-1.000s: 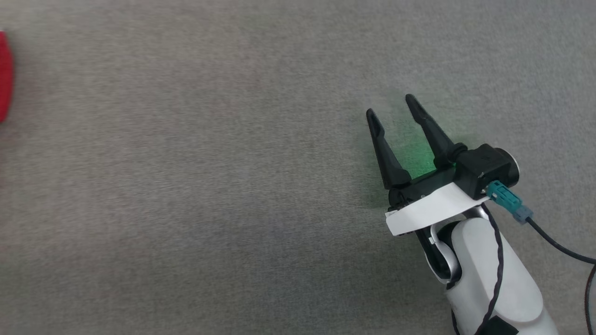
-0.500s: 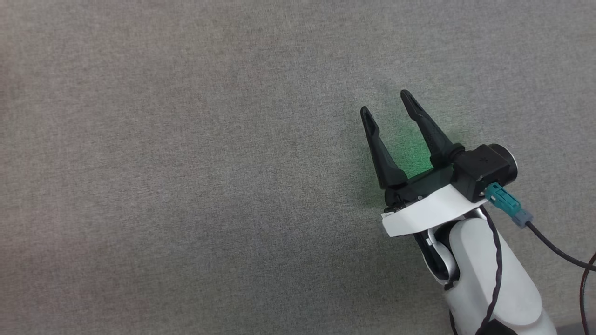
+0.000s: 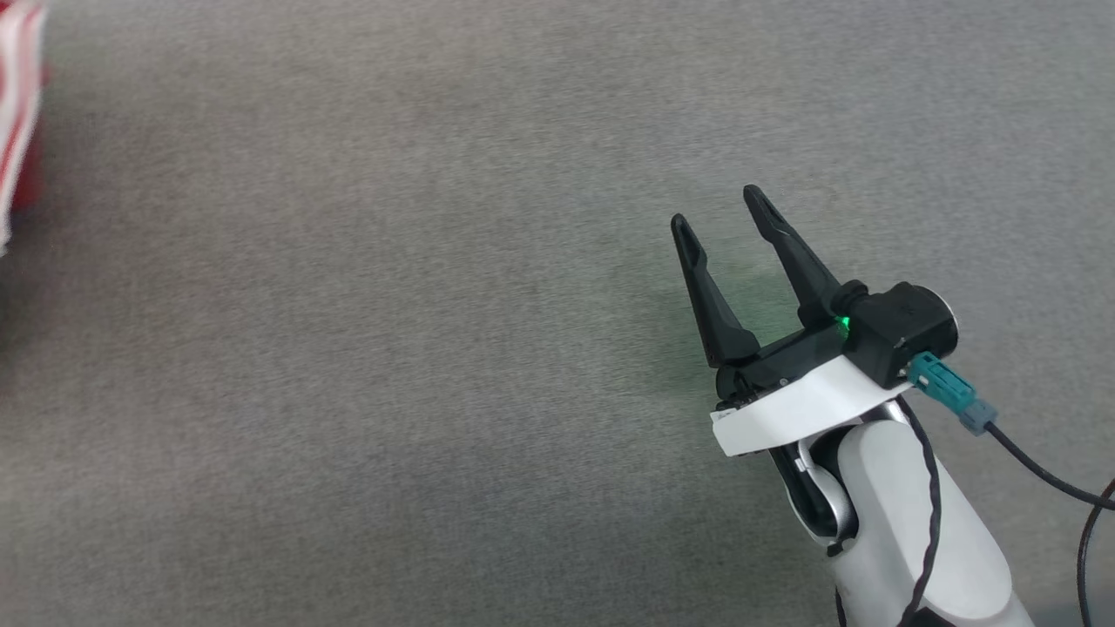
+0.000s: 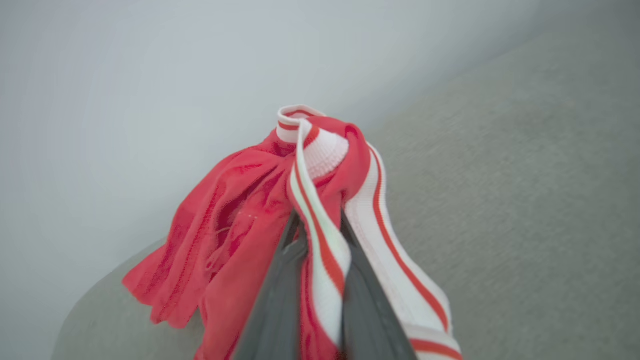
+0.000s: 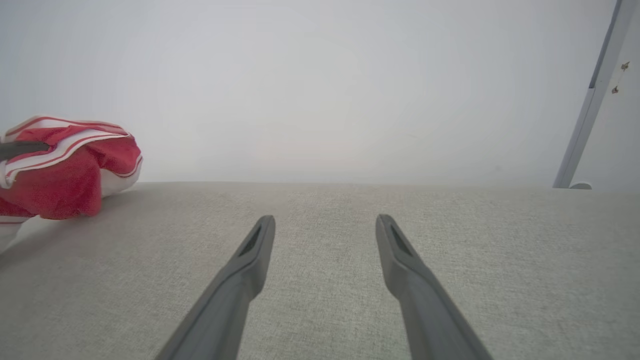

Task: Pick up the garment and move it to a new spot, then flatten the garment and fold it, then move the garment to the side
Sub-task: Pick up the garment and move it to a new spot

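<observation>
Evidently the left gripper (image 4: 319, 220) is drawn in narrow and clamped on the garment (image 4: 225, 240). A red-and-white striped trim band (image 4: 320, 250) is pinched between its two dark fingers (image 4: 277, 310), and the rest of the red jersey is bunched around and beyond the tips. A grip on the band is judged a sound choice, since ribbed trim is thicker and less slippery than the thin red cloth. A single pinch also lets the whole shirt be carried as one bundle to a new spot. The loose red folds hang to one side of the fingers and a second striped band trails down the other, so the load is lopsided and can be expected to swing. Beneath the bundle a rounded corner of the grey fabric-covered table (image 4: 525, 175) is seen, which places the garment near that corner. Whether its lowest fold touches the top cannot be told.

The right gripper (image 3: 716, 211) is spread wide and holds nothing, its fingers lying low over bare table toward the right side. It is probably parked there so that the middle is free for laying the shirt out. From this gripper the garment (image 3: 17, 104) is well apart, at the far left. In the right wrist view it is seen off to the left of the open fingers, by the table's far edge.
</observation>
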